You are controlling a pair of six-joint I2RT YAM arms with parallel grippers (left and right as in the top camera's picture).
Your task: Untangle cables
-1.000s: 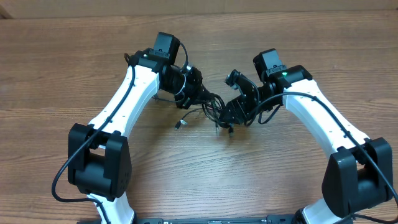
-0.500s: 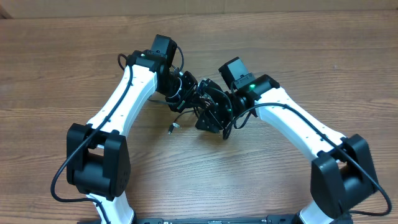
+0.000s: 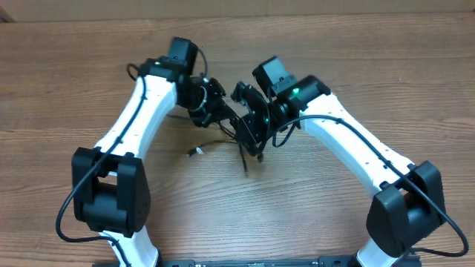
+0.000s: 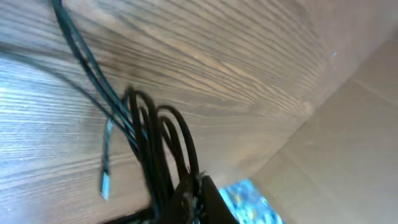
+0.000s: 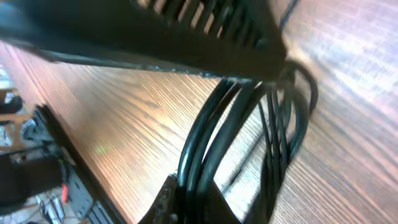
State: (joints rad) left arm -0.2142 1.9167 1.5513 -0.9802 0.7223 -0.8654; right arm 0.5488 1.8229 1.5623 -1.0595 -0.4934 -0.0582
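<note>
The left pincer (image 3: pixel 217 111) and right pincer (image 3: pixel 251 132) met over the far middle of the tabletop (image 3: pixel 349 67), each clamped shut on the knotted bundle of cables (image 5: pixel 198 148) slung between them. One loose strand trailed to the near left, its plug (image 3: pixel 194 153) dangling above the wood. The step would likely go best with the arms drawing apart slowly and level, holding firm so the loops slid free, and easing off if the knot cinched tighter.
</note>
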